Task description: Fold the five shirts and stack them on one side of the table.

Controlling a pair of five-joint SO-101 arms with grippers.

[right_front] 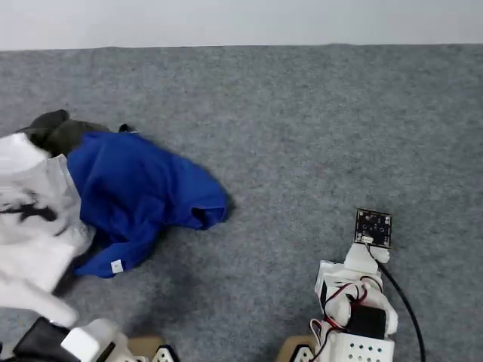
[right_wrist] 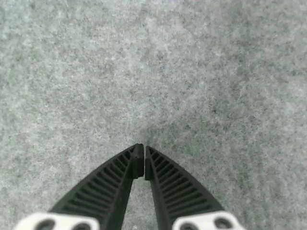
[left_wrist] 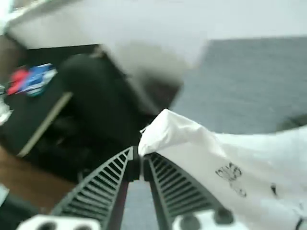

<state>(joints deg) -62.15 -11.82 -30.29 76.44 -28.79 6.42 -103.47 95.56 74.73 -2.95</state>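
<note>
At the table's (right_front: pixel 317 128) left edge, a white shirt (right_front: pixel 34 219), touching a blue shirt (right_front: pixel 139 188), is gripped by one corner in the clenched left hand (left_wrist: pixel 142 160). The right hand (right_wrist: pixel 144 163) is held clenched and empty over the table.

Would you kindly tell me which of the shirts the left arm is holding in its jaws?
The white shirt with black print, its edge pinched in the left gripper; the blue shirt and the dark shirt lie ungripped on the table.

Crumpled blue shirt (right_front: pixel 139 192) touching white printed shirt (right_front: pixel 30 219), w/ dark olive shirt (right_front: pixel 56 130) bunched behind, all unfolded.
</note>
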